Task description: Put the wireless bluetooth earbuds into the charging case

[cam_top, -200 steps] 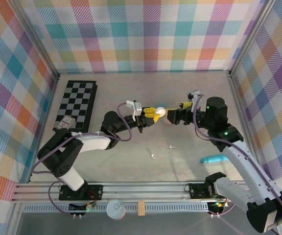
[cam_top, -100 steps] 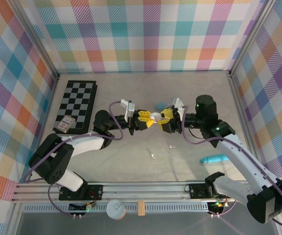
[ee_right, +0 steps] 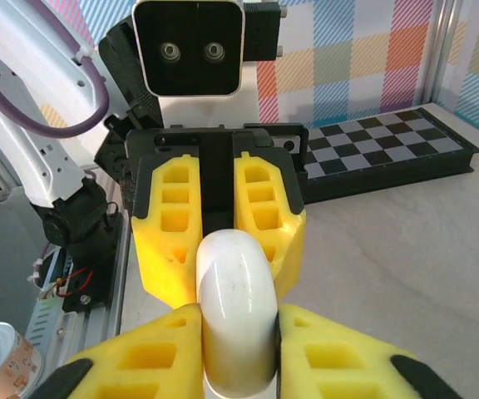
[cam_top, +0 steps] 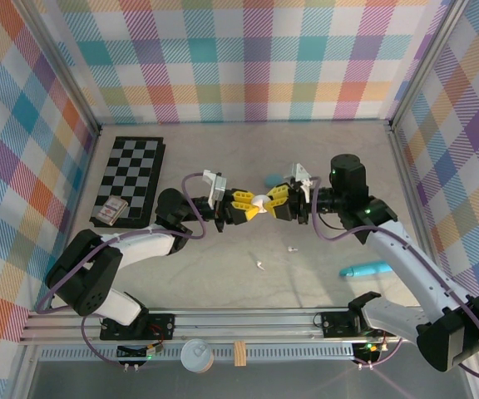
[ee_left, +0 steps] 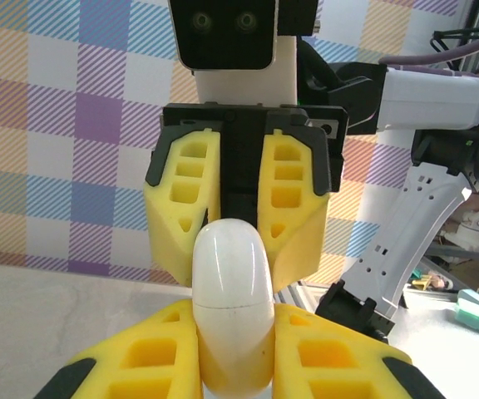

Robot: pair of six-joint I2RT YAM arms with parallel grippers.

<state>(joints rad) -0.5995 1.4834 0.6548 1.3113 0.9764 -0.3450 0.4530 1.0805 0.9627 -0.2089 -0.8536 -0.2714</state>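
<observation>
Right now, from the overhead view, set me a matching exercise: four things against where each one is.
1. turquoise tube
2. white case
3. tiny white bud
4. chessboard

A. clamped between left gripper and right gripper
B. loose, just nearer than those grippers
C. flat at the far left
D. lying at the near right

Pairs: 1-D, 2-A, 3-B, 4-C

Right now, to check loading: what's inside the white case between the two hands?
The white case is shut; only its shell and seam show between the left hand and right hand. Its inside is hidden. Two earbuds lie on the table.
</observation>
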